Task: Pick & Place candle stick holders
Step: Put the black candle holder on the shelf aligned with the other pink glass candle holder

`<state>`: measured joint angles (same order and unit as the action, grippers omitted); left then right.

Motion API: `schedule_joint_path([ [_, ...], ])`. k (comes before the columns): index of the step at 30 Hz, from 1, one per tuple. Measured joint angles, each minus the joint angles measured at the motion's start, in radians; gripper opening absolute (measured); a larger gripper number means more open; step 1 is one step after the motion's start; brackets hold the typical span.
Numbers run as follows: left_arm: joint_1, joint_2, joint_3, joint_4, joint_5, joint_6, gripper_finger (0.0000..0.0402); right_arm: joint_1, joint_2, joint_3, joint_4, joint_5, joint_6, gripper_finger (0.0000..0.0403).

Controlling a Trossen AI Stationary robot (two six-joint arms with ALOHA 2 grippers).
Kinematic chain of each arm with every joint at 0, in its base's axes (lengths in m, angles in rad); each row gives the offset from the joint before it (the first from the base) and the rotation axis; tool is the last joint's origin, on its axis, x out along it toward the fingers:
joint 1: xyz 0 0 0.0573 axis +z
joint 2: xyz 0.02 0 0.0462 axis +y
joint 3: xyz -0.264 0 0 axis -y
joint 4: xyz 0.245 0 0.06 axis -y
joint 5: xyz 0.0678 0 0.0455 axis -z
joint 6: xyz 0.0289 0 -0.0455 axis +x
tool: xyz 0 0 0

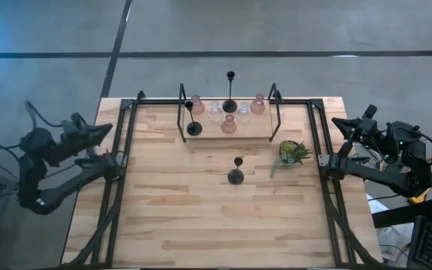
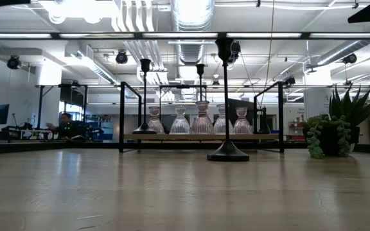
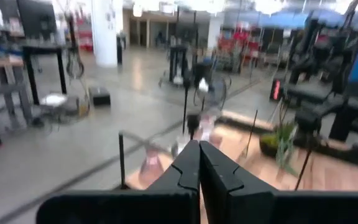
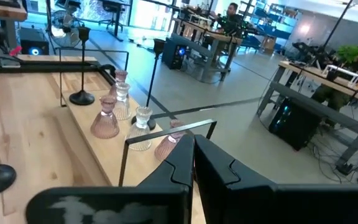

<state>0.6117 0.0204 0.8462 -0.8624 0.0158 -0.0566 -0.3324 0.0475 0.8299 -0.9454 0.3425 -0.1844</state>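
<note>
Grippers, the left gripper (image 1: 109,129) and the right gripper (image 1: 336,121), wait closed and empty at table (image 1: 201,217) sides, one black candle stick holder (image 1: 236,175) standing mid-table.

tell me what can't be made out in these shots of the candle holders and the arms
- Left wrist view: motion blur smears the holders beyond the shut left gripper; colours and count unclear.
- Right wrist view: the shut right gripper partly covers one pink holder.
- Low view: the black holder standing alone hides part of the row on the wooden tray; neither gripper shows fully.
- High view: the clear holders are too small to show detail.
</note>
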Motion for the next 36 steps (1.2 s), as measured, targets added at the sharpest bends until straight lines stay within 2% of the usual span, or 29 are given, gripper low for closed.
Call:
schedule_joint_path([
  [10,0.000,0.007,-0.095,-0.006,-0.086,-0.024,0.0003,0.000,0.000,0.000,0.053,-0.002,-0.008,0.0008],
  [16,0.000,0.005,-0.117,-0.014,-0.094,-0.007,0.0002,0.000,0.000,0.000,0.341,-0.002,0.154,0.0008],
  [19,0.001,0.000,-0.125,-0.011,-0.095,-0.008,0.0006,0.000,0.000,0.000,0.525,-0.001,0.181,0.0008],
  [23,0.001,-0.007,-0.129,-0.010,-0.103,-0.023,0.0006,0.000,0.000,0.000,0.763,0.000,0.139,0.0008],
  [26,0.001,-0.007,-0.130,-0.011,-0.109,-0.078,0.0005,0.000,0.006,0.001,0.844,0.000,0.228,0.0008],
  [29,0.000,-0.005,-0.131,-0.025,-0.109,-0.147,0.0008,0.001,0.045,0.001,0.847,-0.008,0.297,0.0008],
  [31,0.001,-0.005,-0.131,-0.037,-0.108,-0.150,0.0012,0.001,0.095,0.001,0.841,-0.066,0.313,0.0008],
  [33,0.001,-0.005,-0.131,-0.046,-0.106,-0.144,0.0016,0.001,0.165,0.001,0.842,-0.121,0.307,0.0008],
  [36,0.001,-0.005,-0.131,-0.049,-0.107,-0.132,0.0017,0.001,0.300,0.019,0.832,-0.142,0.292,0.0008],
])
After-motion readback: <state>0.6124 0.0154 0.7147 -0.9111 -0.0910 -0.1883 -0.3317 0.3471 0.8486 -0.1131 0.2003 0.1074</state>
